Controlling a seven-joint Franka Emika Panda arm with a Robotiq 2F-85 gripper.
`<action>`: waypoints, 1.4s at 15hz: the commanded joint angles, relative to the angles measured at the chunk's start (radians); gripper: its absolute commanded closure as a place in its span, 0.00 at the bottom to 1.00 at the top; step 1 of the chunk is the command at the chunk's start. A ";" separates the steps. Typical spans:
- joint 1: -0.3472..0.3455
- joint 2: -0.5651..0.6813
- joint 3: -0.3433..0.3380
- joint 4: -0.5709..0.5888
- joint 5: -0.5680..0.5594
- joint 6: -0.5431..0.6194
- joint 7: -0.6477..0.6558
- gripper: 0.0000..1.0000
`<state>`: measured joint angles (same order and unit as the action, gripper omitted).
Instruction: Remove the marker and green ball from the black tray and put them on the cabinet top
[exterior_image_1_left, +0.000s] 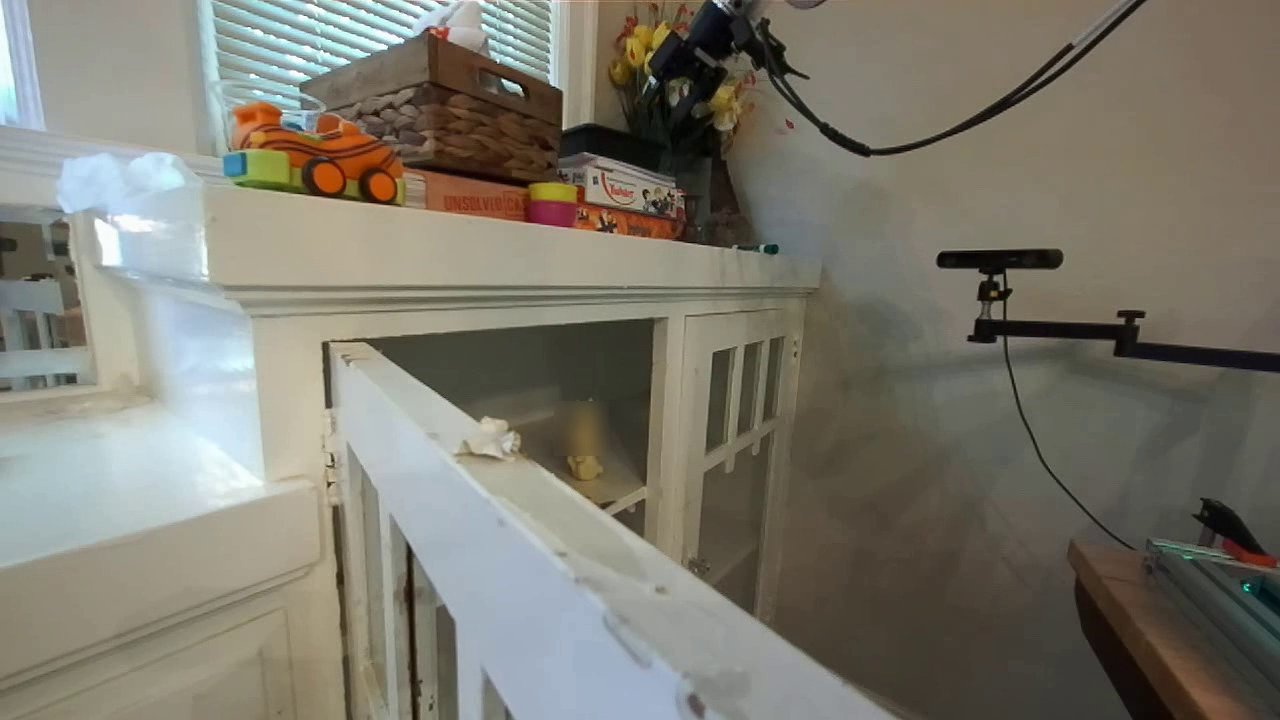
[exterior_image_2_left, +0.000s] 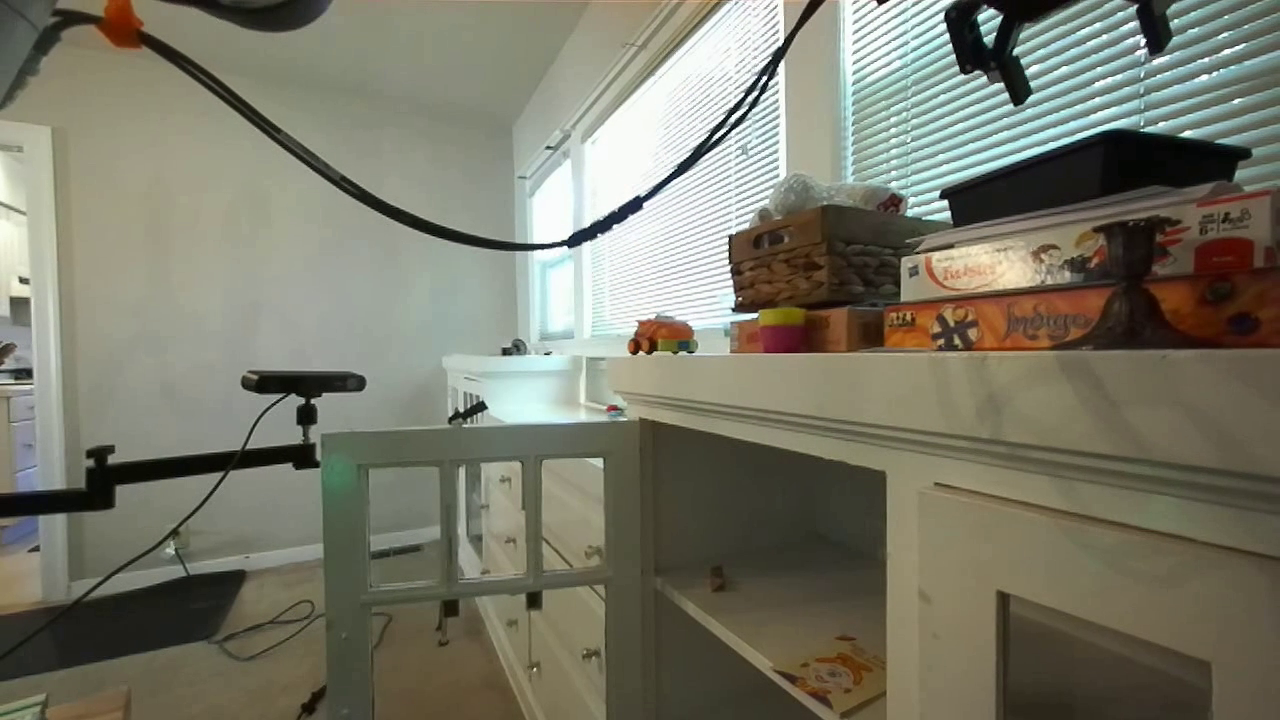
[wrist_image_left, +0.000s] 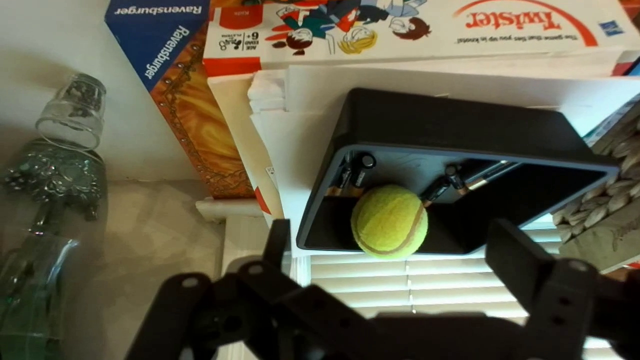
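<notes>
The black tray sits on top of the stacked game boxes; it shows in both exterior views. The green ball, a tennis ball, lies in it with several batteries and slim silver-ended sticks I cannot identify. A small teal marker-like thing lies on the cabinet top near its far end. My gripper is open and empty, above the tray, the ball seen between its fingers without contact. It also shows in both exterior views.
A wicker basket stands beside the game boxes. A flower vase, an upturned glass, a dark candle holder, stacked cups and an orange toy stand around. The cabinet door hangs open.
</notes>
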<state>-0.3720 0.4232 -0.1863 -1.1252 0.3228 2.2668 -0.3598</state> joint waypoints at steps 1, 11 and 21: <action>-0.039 0.102 0.036 0.151 -0.019 -0.041 0.046 0.00; -0.059 0.275 0.096 0.384 -0.047 -0.076 0.056 0.00; -0.063 0.417 0.112 0.572 -0.115 -0.094 0.082 0.00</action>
<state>-0.4192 0.7693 -0.1002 -0.6720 0.2476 2.2158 -0.3158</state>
